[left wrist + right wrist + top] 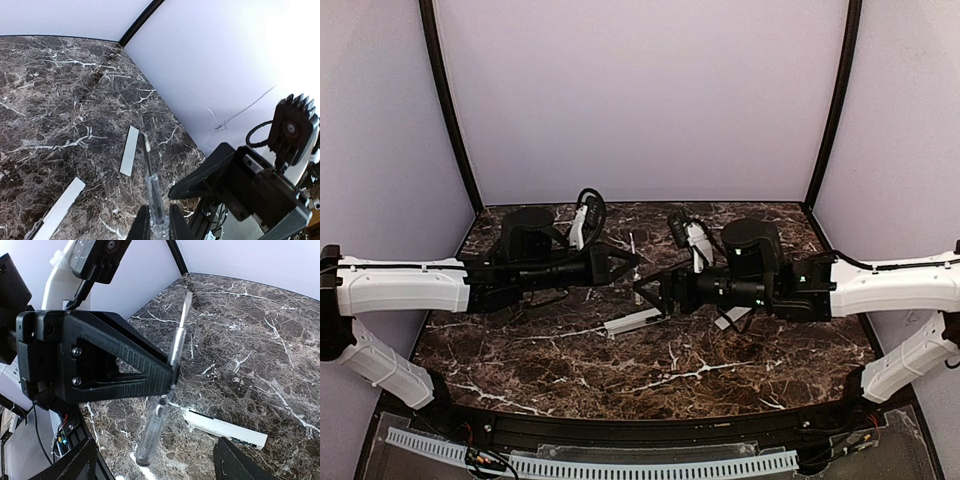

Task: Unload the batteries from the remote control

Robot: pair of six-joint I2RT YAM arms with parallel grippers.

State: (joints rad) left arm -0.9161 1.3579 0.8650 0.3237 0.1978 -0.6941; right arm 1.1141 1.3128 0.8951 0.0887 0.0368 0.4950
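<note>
The remote control (633, 322) is a long white bar lying on the marble table. It also shows in the right wrist view (225, 427), with a bit of green board at its near end, and in the left wrist view (60, 210). No batteries are visible. The flat white cover strip (130, 150) lies apart from it. My left gripper (160, 225) is shut on a clear-handled screwdriver (152, 192), held above the table (628, 265). My right gripper (154, 446) is open, just in front of the left one (648, 293). The screwdriver handle (155, 430) shows between its fingers.
The cover strip (730, 318) lies partly under my right arm. The right gripper's black body (220, 175) is close beside the screwdriver. White enclosure walls (640, 100) stand at the back and sides of the dark marble table (570, 370).
</note>
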